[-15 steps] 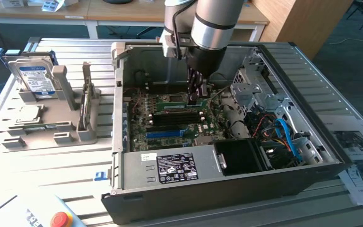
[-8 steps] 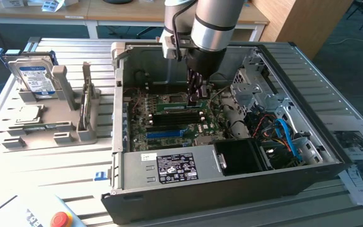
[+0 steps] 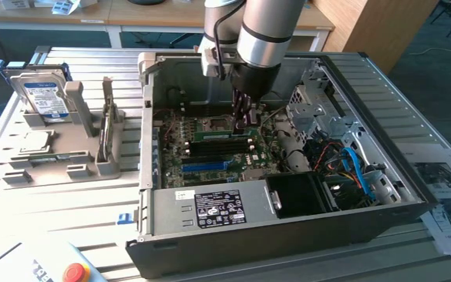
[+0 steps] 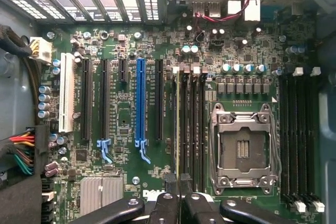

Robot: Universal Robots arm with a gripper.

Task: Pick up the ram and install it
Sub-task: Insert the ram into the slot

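Observation:
The ram [image 4: 177, 124] is a thin green stick seen edge-on, held in line with the memory slot closest to the expansion slots, beside several empty black memory slots [image 4: 193, 129]. My gripper [image 4: 178, 186] is shut on one end of it, with its two dark fingers [image 4: 170, 182] pressed against the stick's sides. In the exterior view the gripper [image 3: 246, 120] reaches down inside the open computer case [image 3: 288, 235], and the ram [image 3: 221, 134] is held green and level at the memory slots between the fingertips. Whether the stick is fully seated in the slot cannot be told.
A blue expansion slot [image 4: 140, 103] and an empty processor socket [image 4: 241, 148] flank the memory slots. The power supply [image 3: 209, 208], drive cage [image 3: 319, 111] and cables [image 3: 354, 170] crowd the case. At the exterior view's left, a grey holder [image 3: 69, 158] carries a hard drive [image 3: 44, 97].

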